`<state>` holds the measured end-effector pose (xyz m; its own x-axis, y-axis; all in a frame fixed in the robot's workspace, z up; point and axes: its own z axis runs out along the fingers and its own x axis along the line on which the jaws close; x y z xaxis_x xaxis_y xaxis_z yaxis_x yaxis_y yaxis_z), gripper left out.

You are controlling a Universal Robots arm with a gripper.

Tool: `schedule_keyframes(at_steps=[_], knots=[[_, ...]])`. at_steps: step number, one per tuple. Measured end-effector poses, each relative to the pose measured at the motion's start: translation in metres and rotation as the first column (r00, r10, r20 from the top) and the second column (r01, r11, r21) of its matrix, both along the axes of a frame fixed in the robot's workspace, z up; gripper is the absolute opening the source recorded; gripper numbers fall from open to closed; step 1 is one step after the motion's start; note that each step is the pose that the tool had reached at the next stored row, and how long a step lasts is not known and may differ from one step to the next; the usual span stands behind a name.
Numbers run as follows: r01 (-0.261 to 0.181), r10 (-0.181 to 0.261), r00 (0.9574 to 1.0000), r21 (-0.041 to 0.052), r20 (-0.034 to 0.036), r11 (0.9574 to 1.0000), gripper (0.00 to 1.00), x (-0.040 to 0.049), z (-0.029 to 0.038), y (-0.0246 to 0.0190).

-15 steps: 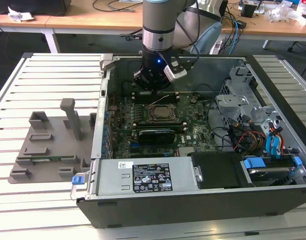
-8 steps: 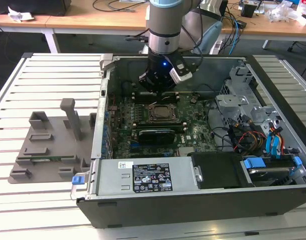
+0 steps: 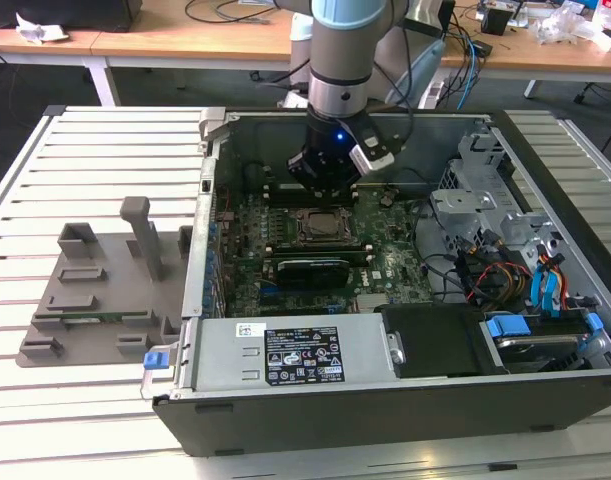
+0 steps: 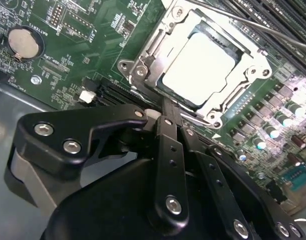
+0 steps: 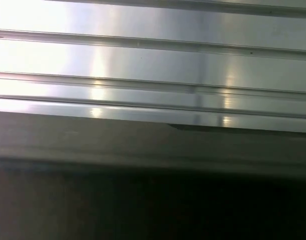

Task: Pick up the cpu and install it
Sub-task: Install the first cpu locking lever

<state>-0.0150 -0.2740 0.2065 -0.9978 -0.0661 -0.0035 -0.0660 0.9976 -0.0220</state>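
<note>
While the cpu (image 4: 199, 69) lies flat in the metal-rimmed socket frame (image 4: 142, 62) on the motherboard (image 4: 67, 55), the gripper (image 4: 165, 112) hovers just beside it, clenched, grasping nothing.

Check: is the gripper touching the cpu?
Cannot tell. In the second wrist view the gripper ends at the socket frame's edge beside the seated cpu, hiding any gap.

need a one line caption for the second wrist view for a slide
Black gripper poised beside the metal-rimmed socket frame, where the small silver-grey square cpu lies seated.
</note>
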Motion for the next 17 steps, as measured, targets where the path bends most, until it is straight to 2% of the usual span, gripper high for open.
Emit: schedule_keyframes(at_steps=[9,12,16,17], knots=[[0.000,0.000,1.0000,-0.0014,-0.0006,1.0000,0.11,0.0069,-0.0052,-0.0002],[-0.001,0.001,1.0000,-0.0008,0.0000,1.0000,0.11,0.0130,-0.0062,0.0003],[-0.002,0.002,1.0000,-0.0001,0.0001,1.0000,0.11,0.0152,-0.0061,0.0007],[-0.002,0.002,1.0000,0.0018,0.0028,1.0000,0.11,0.0154,-0.0027,0.0011]])
